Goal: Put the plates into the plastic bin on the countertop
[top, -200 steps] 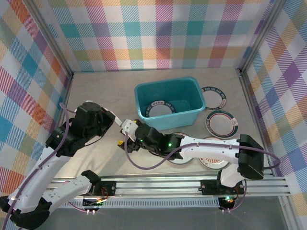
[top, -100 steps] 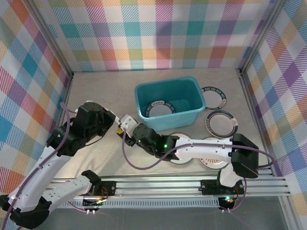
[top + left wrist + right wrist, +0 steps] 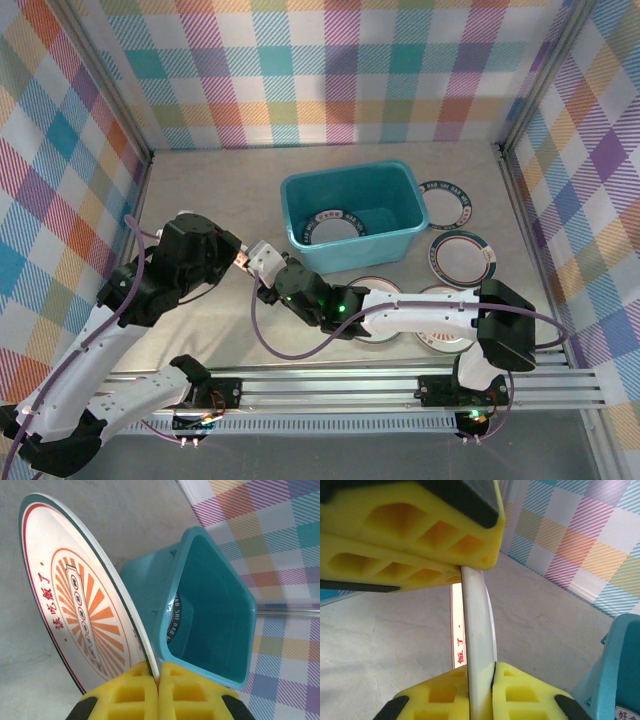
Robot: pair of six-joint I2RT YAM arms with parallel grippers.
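Observation:
A plate with an orange sunburst and a dark green rim stands on edge above the countertop. My left gripper is shut on its rim, left of the plastic bin. From the opposite side my right gripper is shut on the same plate, facing the left gripper's fingers. In the top view the two grippers meet, left and right. One dark-rimmed plate lies inside the bin.
More plates lie on the countertop right of the bin: one at the back, one nearer. Two others are partly covered by the right arm. Plaid walls close the back and sides.
My right gripper has moved left to the left gripper and closed on the plate's rim. The left gripper has kept its grip and barely moved.

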